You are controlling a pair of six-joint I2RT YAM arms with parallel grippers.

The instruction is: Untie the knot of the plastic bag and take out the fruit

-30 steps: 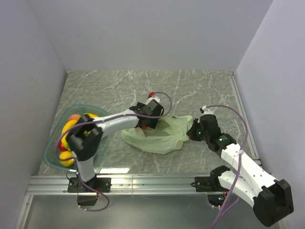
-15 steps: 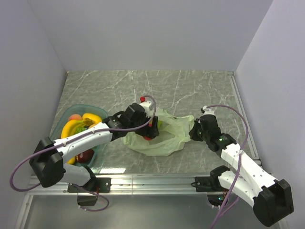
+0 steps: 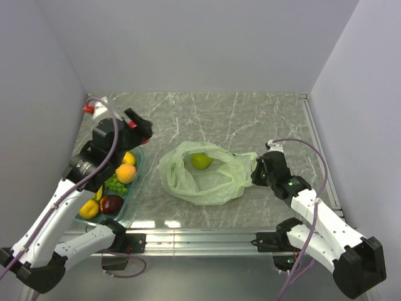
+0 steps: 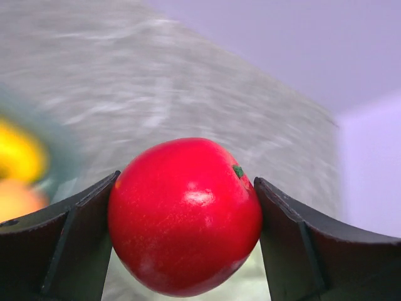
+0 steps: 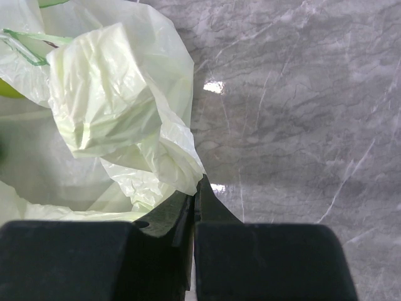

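Note:
The pale-green plastic bag (image 3: 216, 182) lies open mid-table with a green pear (image 3: 200, 160) inside it. No knot shows. My left gripper (image 3: 139, 123) hovers over the far end of the teal tray, and its fingers (image 4: 75, 232) are closed on a glossy red apple (image 4: 185, 216) that fills the gap between them. At the bag's right edge my right gripper (image 3: 255, 170) is shut. In the right wrist view its tips (image 5: 199, 186) pinch a crumpled fold of the plastic bag (image 5: 119, 106).
The teal tray (image 3: 136, 172) at the left holds an orange-yellow mango (image 3: 126, 173), green grapes (image 3: 116, 185), a dark red fruit (image 3: 111, 204), a lemon (image 3: 89, 209) and bananas. Walls stand on three sides. A metal rail (image 3: 200, 237) runs along the near edge.
My left arm has swung from the bag's mouth leftward to above the tray, carrying the red apple. The bag's mouth now lies uncovered with the pear showing. The right gripper has stayed put.

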